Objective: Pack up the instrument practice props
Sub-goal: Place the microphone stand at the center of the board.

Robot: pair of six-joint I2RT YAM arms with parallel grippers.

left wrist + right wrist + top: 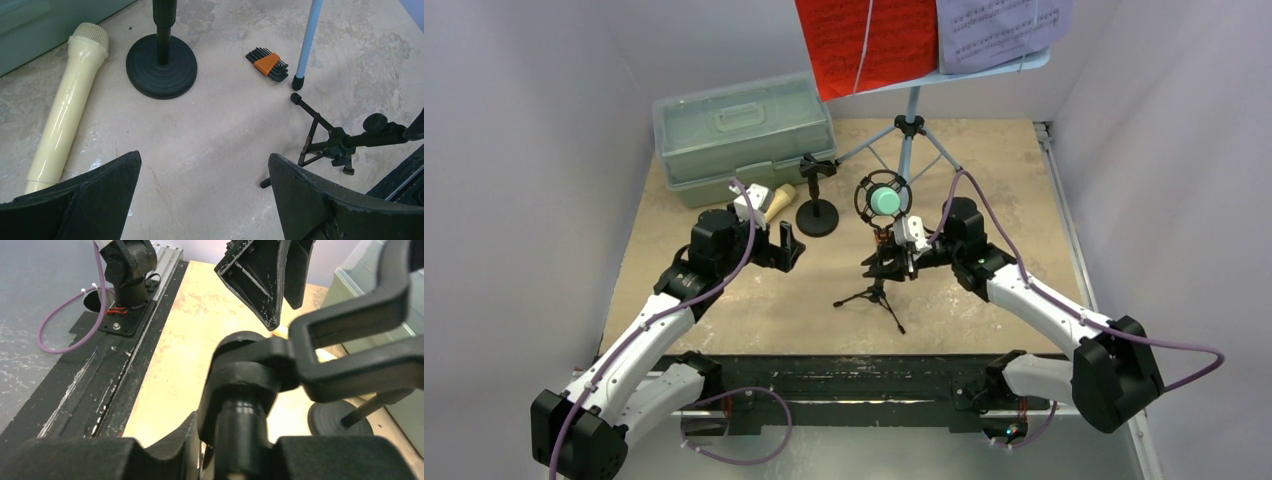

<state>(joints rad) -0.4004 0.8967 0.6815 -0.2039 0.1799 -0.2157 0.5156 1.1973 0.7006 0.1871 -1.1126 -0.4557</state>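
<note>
The teal microphone sits in the ring top of the black tripod mic holder, whose feet rest on the table. My right gripper stands round its stem, jaws slightly open with a thin gap on one side. My left gripper hovers wide open and empty over bare table. The tan microphone lies to its left beside the round-base mic holder. At the back stands the light-blue music rack with a red sheet and a purple sheet.
A pale green plastic case with its lid down stands at the back left against the wall. A folded hex key set lies near a rack leg. Grey walls close in the table on both sides.
</note>
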